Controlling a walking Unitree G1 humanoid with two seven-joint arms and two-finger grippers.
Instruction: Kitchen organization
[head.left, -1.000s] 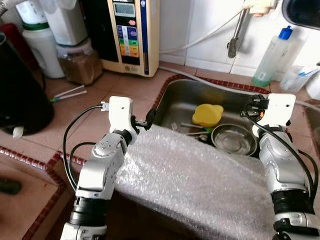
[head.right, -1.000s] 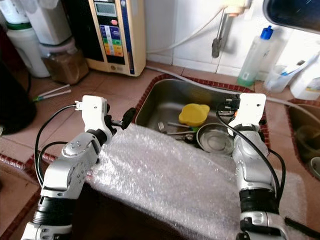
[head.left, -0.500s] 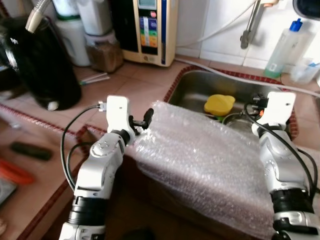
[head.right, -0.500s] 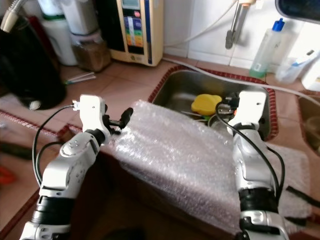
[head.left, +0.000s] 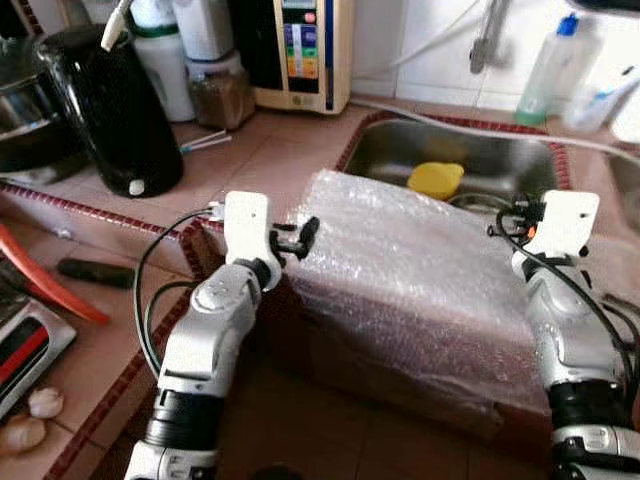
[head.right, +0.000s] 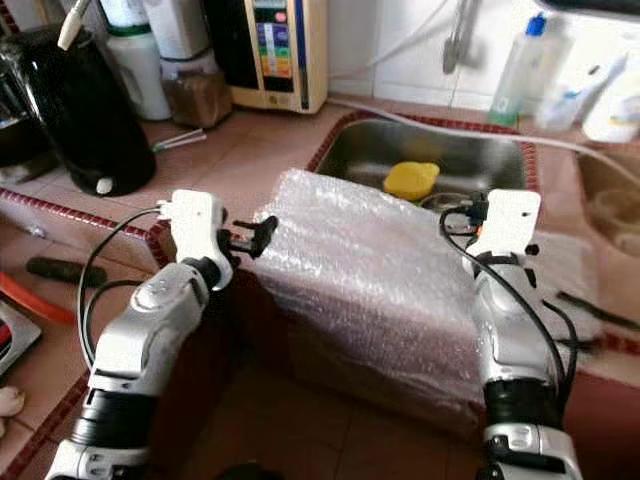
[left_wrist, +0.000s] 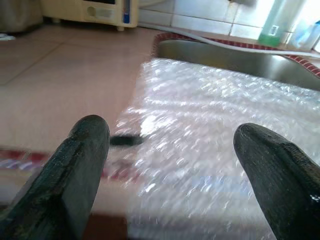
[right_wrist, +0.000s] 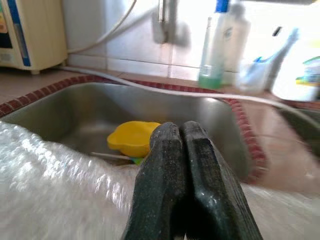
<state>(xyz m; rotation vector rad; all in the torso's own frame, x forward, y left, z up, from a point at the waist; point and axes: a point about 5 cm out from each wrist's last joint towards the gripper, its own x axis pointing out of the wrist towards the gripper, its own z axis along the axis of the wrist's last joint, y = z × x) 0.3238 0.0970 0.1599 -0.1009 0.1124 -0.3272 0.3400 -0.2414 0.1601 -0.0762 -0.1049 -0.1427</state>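
A large sheet of bubble wrap (head.left: 420, 270) lies between my two arms, draped over the counter edge and just short of the sink (head.left: 380, 160). My left gripper (head.left: 295, 238) is open at the sheet's upper left corner, its fingers (left_wrist: 82, 150) spread over the wrap. My right gripper (right_wrist: 182, 137) is shut with nothing seen between its fingers, above the sheet's far right edge. A yellow sponge-like thing (head.left: 435, 178) lies in the sink beyond the sheet.
A black kettle (head.left: 115, 110), jars and a cream appliance (head.left: 300, 50) stand on the tiled counter at the back left. A bottle (head.left: 545, 60) stands behind the sink. A black tool (head.left: 95, 272), a red handle (head.left: 50, 290) and garlic (head.left: 35, 410) lie at the left.
The whole view has pulled back from the sink, so the camera has moved. The bubble wrap sheet stays between both arms and now hangs off the counter edge.
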